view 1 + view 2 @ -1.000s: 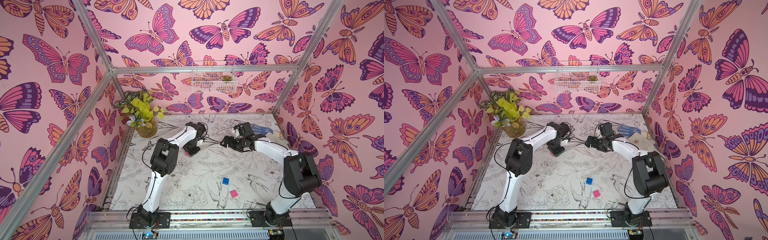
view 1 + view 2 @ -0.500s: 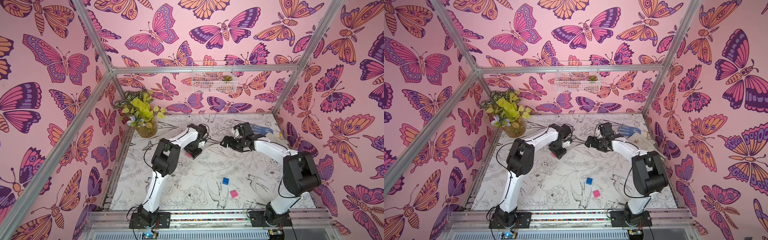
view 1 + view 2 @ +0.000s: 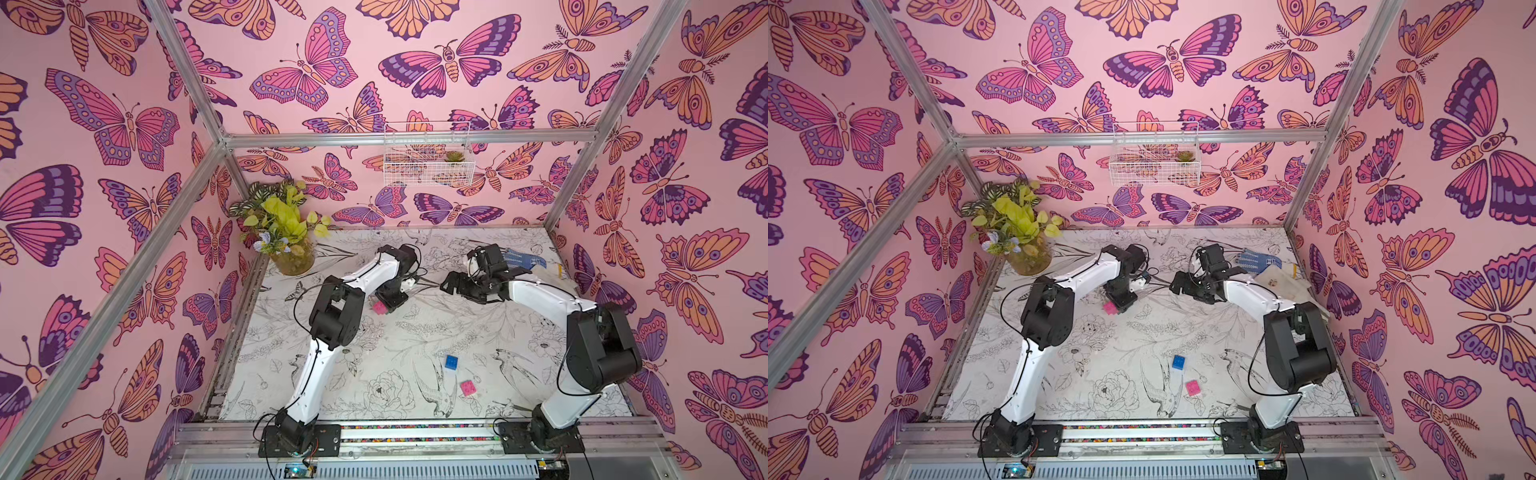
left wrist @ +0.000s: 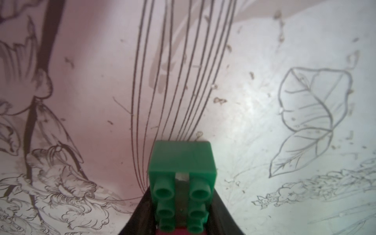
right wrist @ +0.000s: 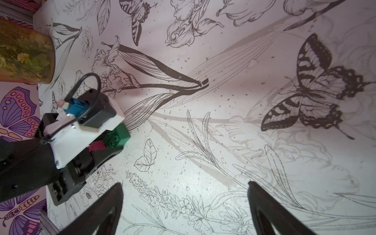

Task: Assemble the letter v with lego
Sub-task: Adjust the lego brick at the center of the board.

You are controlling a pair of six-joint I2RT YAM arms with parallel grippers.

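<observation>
Hardly anything was found changed over the last second. The left gripper [image 3: 390,299] had been shifted only a little toward the middle of the table [image 3: 415,332]. The right arm, the blue brick [image 3: 451,362] and the loose pink brick [image 3: 468,387] had been left where they were.

The left gripper was clamped on the green brick [image 4: 181,162], which was held low over the far part of the table with its studs turned toward the wrist camera. A pink brick [image 3: 379,308] was seen touching it at the inner end of the jaws, and it showed beside the gripper in both top views. Whether the two were pressed fully together could not be told. The right gripper [image 5: 185,183] was held wide apart and empty, near the left one, over bare table.

The first joint was judged to be under way, with most of the V left to be built. The blue brick and the loose pink brick lay near each other but apart, toward the front, well away from the held pair. A third pink brick was not made out.

A wire basket [image 3: 428,179] was hung on the back wall. A small succulent [image 3: 454,156] was seen in it, and anything else in it was too small to be told. A vase [image 3: 297,262] in the far left corner was filled with leafy stems [image 3: 282,216]. No brick was seen in either.
</observation>
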